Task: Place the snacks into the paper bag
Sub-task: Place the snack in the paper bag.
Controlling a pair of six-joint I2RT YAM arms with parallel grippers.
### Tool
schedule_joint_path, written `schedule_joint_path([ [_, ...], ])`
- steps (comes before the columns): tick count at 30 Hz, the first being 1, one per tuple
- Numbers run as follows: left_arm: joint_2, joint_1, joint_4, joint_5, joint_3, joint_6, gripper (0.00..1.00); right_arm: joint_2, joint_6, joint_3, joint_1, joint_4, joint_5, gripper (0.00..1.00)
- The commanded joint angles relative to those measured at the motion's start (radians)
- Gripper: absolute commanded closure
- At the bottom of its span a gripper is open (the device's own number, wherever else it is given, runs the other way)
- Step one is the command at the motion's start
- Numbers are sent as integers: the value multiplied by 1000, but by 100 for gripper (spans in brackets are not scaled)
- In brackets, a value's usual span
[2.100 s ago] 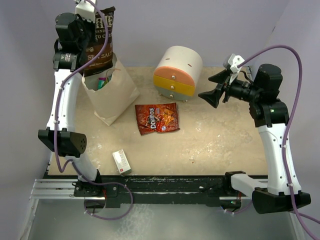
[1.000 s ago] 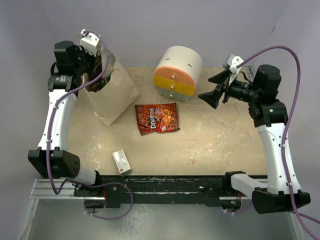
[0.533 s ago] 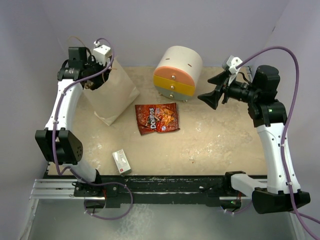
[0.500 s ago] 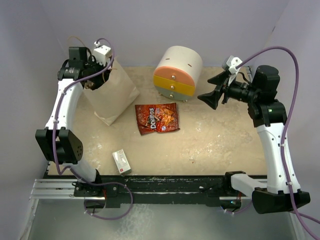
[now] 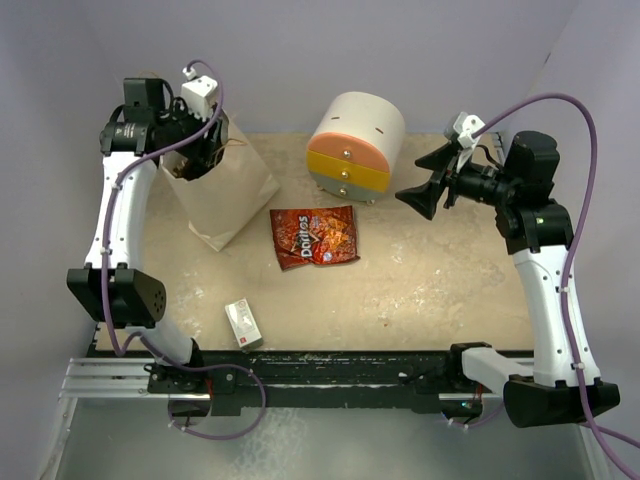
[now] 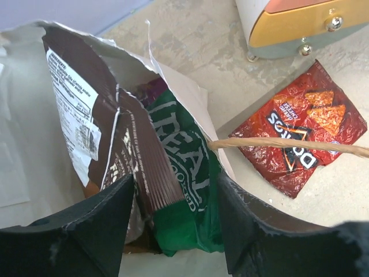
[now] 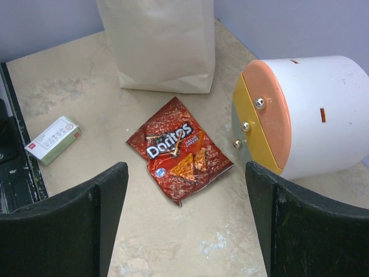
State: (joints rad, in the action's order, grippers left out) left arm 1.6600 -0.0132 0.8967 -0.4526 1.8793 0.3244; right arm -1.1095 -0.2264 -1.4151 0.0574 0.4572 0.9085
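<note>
**Snacks half packed; snag risk**

Brown chip bag stands inside the paper bag, with the left gripper parted around its top. Withdrawing crookedly could catch it or the string handle. Doritos packet lies just beside the bag; right gripper, wide apart, holds nothing.

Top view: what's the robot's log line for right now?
left fingers open over paper bag | brown chip bag inside bag | Doritos packet on table | right fingers open, empty
</note>
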Motion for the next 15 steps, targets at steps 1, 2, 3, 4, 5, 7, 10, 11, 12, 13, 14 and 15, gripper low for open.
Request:
schedule_joint_path([
  [1,-57,-4,49,-23,90,57,35,27,13,1,-6,-41,24,16],
  [2,-63,-4,51,-15,97,65,33,25,14,1,-7,-41,25,16],
  [3,-69,-4,48,-6,103,69,32,25,16,2,-7,-42,26,16],
  [4,-74,-4,40,5,107,71,31,25,16,1,-8,-44,27,15],
  [5,-79,-5,27,16,108,71,30,24,17,2,-8,-44,28,15],
  [7,-85,-4,-14,50,103,63,30,23,20,2,-9,-46,30,15],
  [10,-82,-4,-107,108,91,41,31,23,21,4,-11,-48,32,15],
  [11,-78,-5,-135,123,89,29,32,25,21,5,-11,-49,33,15],
  [12,-72,-5,-158,130,88,19,33,25,22,5,-12,-49,35,15],
  [13,-64,-5,-180,138,89,7,34,26,23,6,-13,-49,35,15],
  [14,-56,-6,-202,147,91,-5,36,26,23,7,-13,-49,35,15],
  [15,-47,-7,-222,155,93,-14,37,27,23,9,-13,-50,36,15],
])
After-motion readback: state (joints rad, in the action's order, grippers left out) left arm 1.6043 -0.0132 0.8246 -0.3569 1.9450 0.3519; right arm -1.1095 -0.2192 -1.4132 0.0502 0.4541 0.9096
